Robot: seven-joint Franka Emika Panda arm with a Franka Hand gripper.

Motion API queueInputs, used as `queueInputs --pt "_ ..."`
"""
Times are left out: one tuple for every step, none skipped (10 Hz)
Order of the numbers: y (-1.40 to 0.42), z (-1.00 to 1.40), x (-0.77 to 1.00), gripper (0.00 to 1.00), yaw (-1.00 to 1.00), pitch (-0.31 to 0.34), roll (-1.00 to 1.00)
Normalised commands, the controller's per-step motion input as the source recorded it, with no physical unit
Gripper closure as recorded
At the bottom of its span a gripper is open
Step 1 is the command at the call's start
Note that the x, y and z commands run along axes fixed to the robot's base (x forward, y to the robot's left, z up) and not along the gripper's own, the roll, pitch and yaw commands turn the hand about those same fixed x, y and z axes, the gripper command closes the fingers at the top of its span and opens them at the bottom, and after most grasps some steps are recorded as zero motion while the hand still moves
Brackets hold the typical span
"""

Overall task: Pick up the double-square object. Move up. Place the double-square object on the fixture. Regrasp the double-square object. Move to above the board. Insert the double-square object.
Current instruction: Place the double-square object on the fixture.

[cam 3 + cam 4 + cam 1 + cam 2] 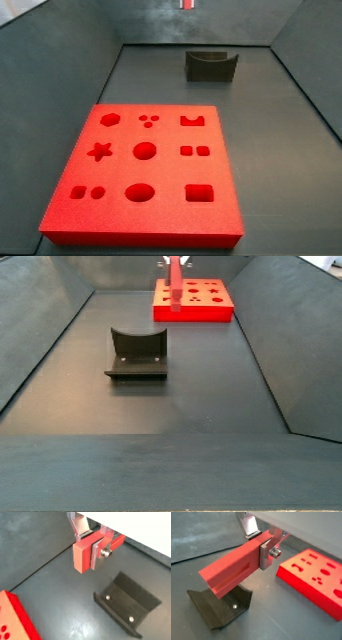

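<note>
The gripper (266,552) is clenched on the double-square object (231,569). In both wrist views the flat silver fingers (100,549) clamp one end of the light-red block, and the rest of the block projects free beyond them. The gripper hangs in the air, clear of the dark floor, and the block touches nothing but the fingers.

Beneath the held block in a wrist view stands the fixture (218,609), apart from it. The board (314,579) lies on the floor beside the fixture.

In a side view the fixture (136,354) is the nearer item on the floor and the board (195,301) lies beyond it. The gripper (173,264) shows only at the frame edge, in line with the board, with a red piece below it.
</note>
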Motion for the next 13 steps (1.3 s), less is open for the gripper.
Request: queueInputs --pt "0.13 0.02 1.00 1.00 -0.16 0.069 -1.00" --pt "0.12 0.02 1.00 1.00 -0.16 0.069 -1.00" --pt "0.08 0.00 0.89 1.00 -0.17 0.069 -1.00" --pt "0.06 -0.01 0.80 1.00 -0.17 0.068 -1.00" --pt "0.06 -0.01 0.71 1.00 -0.16 0.058 -0.91" --pt "0.05 -0.01 0.62 1.00 -0.14 0.045 -0.75" --pt "0.05 -0.01 0.53 1.00 -0.13 0.033 -0.58" --pt "0.05 -0.01 0.41 1.00 -0.11 0.027 -0.36" --pt "0.03 -0.01 0.32 1.00 -0.09 0.027 -0.23" --pt "0.03 -0.01 0.22 1.00 -0.08 0.024 -0.18" --pt "0.13 -1.00 0.14 1.00 0.00 0.131 -1.00" --pt "0.14 -1.00 0.13 1.00 -0.01 0.111 -0.96" --pt "0.14 -1.00 0.14 1.00 -0.05 0.130 -0.85"
